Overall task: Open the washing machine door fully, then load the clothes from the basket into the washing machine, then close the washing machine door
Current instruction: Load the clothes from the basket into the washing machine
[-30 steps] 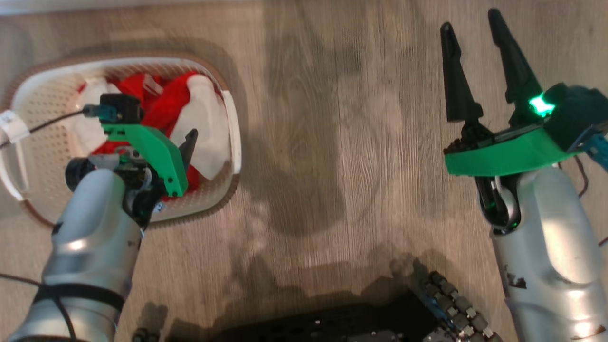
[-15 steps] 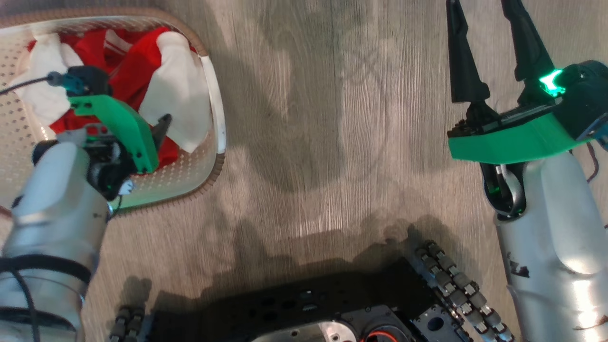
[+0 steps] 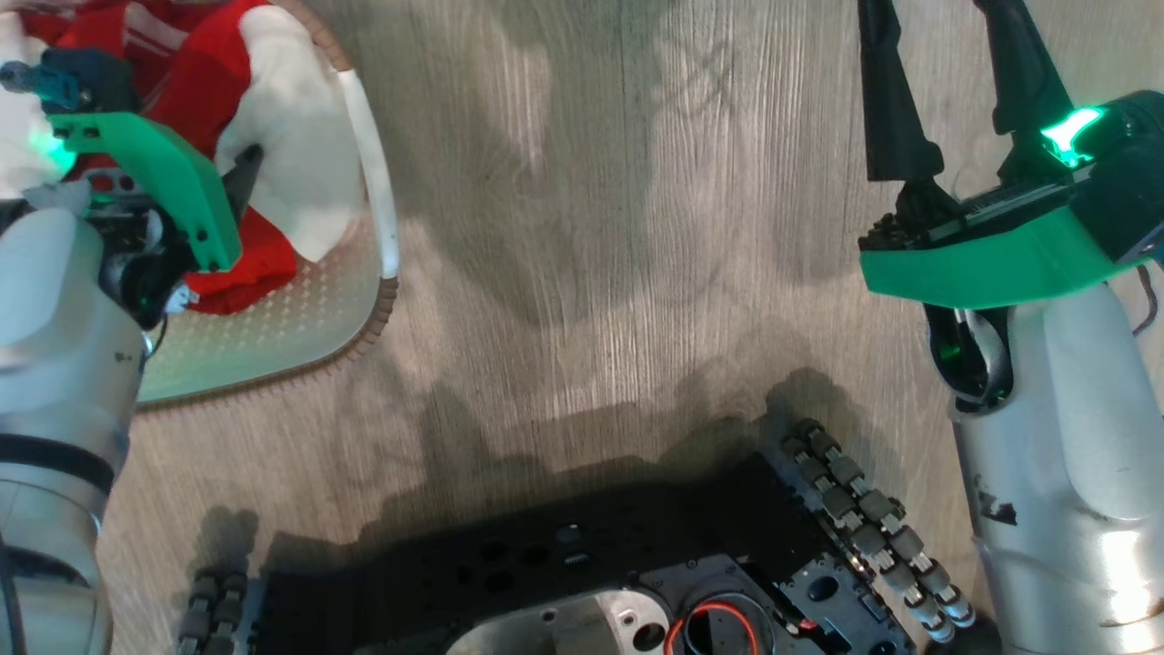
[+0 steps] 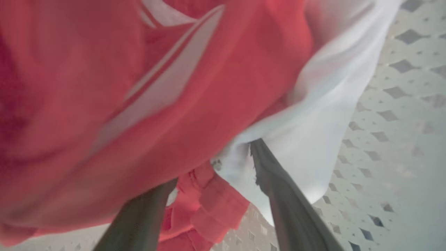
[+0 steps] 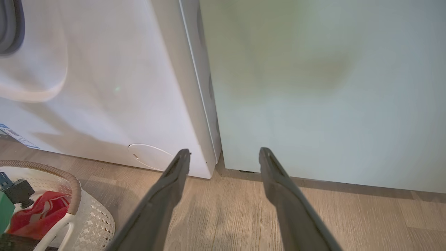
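The cream basket [image 3: 364, 182] lies on the floor at the head view's upper left, holding the red and white clothes [image 3: 273, 136]. My left gripper [image 3: 227, 164] reaches down into it, one dark finger [image 3: 244, 177] showing against white cloth. In the left wrist view my left gripper [image 4: 214, 164] stands open, its fingers [image 4: 278, 195] spread and pushed into the clothes [image 4: 191, 87], a red fold between them. My right gripper [image 3: 955, 91] hangs open over bare floor. Ahead of my right gripper [image 5: 224, 153] stands the washing machine [image 5: 104, 87], low to the left the basket [image 5: 90, 216] and clothes [image 5: 38, 209]. The washing machine door is partly in view.
A pale teal cabinet [image 5: 313, 87] stands beside the washer on the right. The washer's round flap [image 5: 150, 157] and blue sticker [image 5: 10, 132] sit low on its front. My black wheeled base [image 3: 591, 582] fills the head view's bottom edge. Wood floor [image 3: 591, 227] lies between the arms.
The head camera has shifted, so the basket now sits in the upper left corner. My left gripper stays open among the clothes. The right gripper remains open.
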